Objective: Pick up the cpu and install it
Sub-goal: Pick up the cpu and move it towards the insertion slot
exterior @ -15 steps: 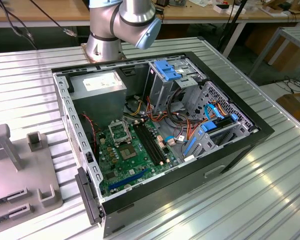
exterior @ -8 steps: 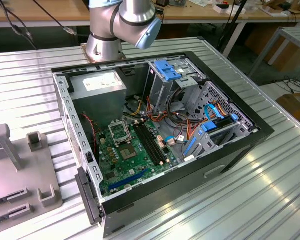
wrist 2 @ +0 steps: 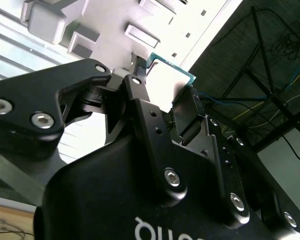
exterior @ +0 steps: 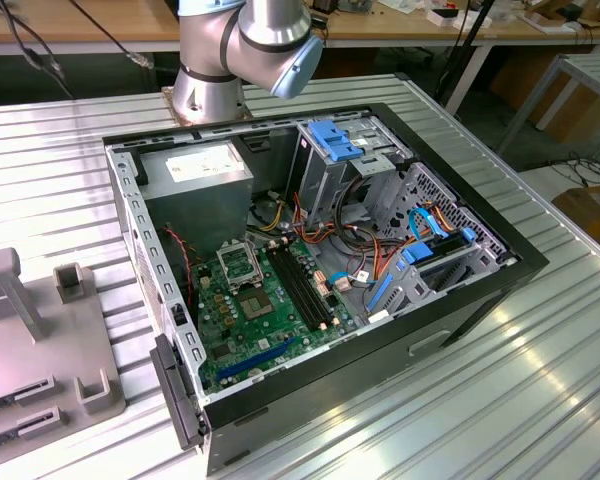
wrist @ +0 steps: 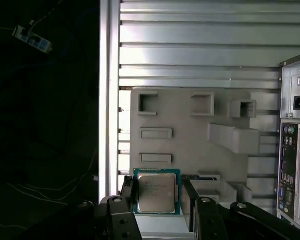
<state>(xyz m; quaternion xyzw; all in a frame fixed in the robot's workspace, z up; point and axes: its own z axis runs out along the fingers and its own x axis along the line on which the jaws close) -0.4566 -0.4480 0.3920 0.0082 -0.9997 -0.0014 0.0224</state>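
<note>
The cpu (wrist: 156,193), a small square chip with a shiny metal top and a green rim, sits between my gripper's (wrist: 158,196) two black fingers (wrist: 126,194), which are shut on its opposite edges. In the second wrist view the cpu (wrist 2: 166,79) shows bright between the same fingers (wrist 2: 185,114) of the gripper (wrist 2: 162,95). It hangs well above the grey parts fixture (wrist: 190,132) on the ribbed metal table (wrist: 200,45). In the exterior view the green motherboard (exterior: 270,315) lies in the open computer case (exterior: 480,290), with its black socket (exterior: 242,263) near the middle.
The arm's base (exterior: 208,85) stands behind the case. The grey fixture (exterior: 40,340) with upright blocks lies at the exterior view's left. Drive cages (exterior: 345,150), blue brackets and cable bundles (exterior: 360,270) crowd the case's right half. The case's rear panel (wrist: 295,165) borders the fixture; the table edge (wrist: 105,100) drops off.
</note>
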